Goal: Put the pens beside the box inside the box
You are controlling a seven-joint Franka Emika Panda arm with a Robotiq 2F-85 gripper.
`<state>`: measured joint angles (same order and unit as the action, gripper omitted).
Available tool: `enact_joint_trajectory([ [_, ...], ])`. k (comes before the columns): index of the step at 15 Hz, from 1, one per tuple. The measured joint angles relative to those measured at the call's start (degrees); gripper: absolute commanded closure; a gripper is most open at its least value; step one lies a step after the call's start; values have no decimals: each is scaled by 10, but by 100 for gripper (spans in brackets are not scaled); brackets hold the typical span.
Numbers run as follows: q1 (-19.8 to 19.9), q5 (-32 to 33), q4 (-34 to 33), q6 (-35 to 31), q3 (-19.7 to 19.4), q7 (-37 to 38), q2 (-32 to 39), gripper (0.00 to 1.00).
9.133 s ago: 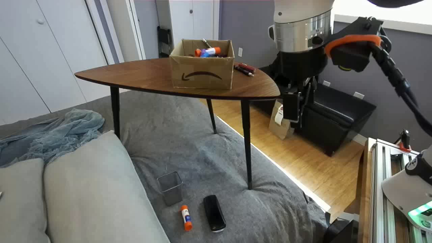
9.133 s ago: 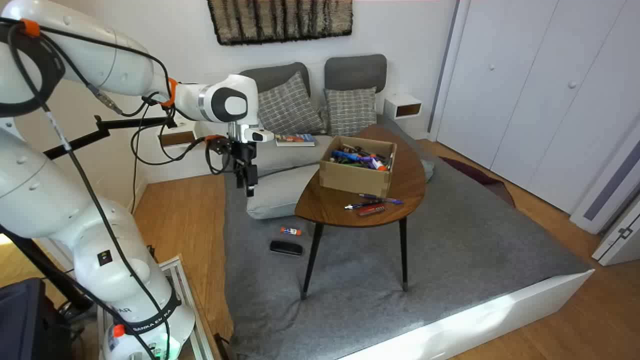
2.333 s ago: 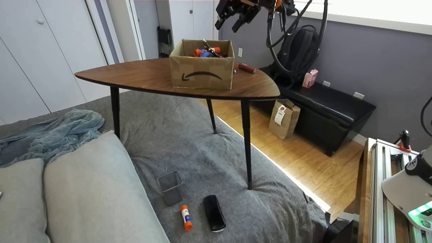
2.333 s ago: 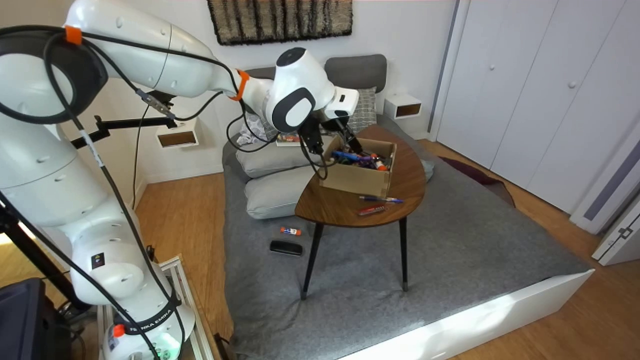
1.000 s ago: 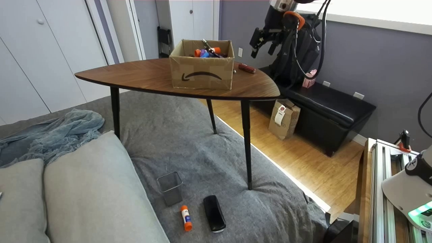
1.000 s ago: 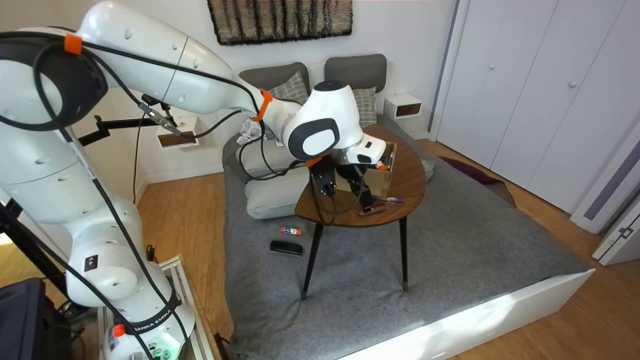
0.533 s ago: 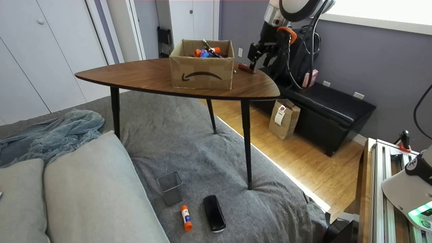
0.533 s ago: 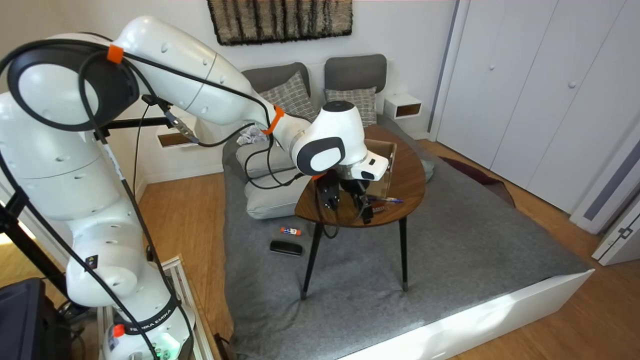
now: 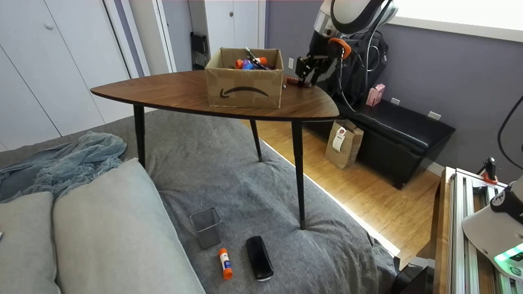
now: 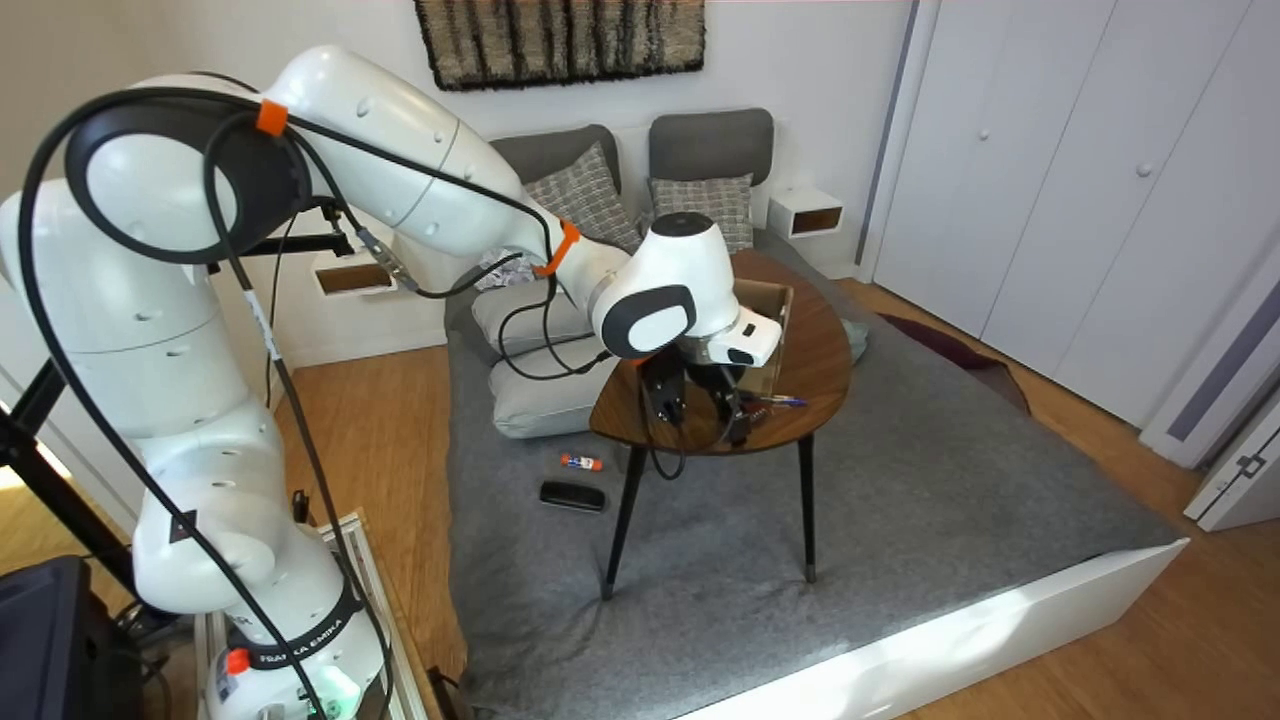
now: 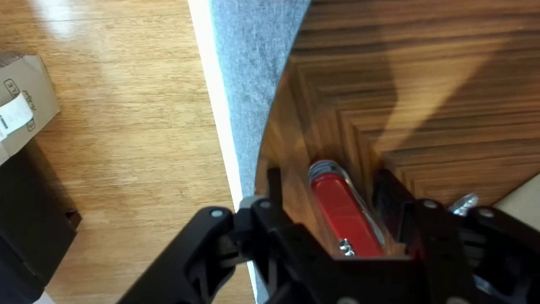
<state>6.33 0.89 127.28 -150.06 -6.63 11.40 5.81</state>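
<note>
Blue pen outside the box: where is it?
In an exterior view, the blue pen lies on the wooden table just in front of the cardboard box, to the picture's right of the gripper, which partly hides it.

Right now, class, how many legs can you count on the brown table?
3, all in an exterior view: a left leg, a middle leg farther back, and a right leg in front.

I have a gap on either side of the red pocketknife point(image 11: 344, 209), between the parted fingers point(image 11: 391, 202) of my hand point(image 11: 330, 192). On one side the box point(image 9: 244, 98) stands in my way, with a silver pen tip point(image 11: 463, 204) in between; past the opposite finger the surface point(image 11: 447, 71) ends
</note>
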Motion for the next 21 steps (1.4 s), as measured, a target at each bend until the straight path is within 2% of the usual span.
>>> enact_joint_trajectory([
  [1, -1, -1, -1, 0, 1, 0, 1, 68],
  [3, -1, -3, -3, 0, 2, -1, 2, 77],
  [6, -2, -3, -5, -1, 2, -1, 2, 99],
  [8, -3, -3, -6, -1, 2, -1, 2, 94],
  [13, -5, 7, -18, -16, 2, 16, -6, 94],
  [18, -7, 114, -22, -82, -3, 128, -41, 94],
  [21, -6, 237, -22, -147, -5, 230, -61, 94],
])
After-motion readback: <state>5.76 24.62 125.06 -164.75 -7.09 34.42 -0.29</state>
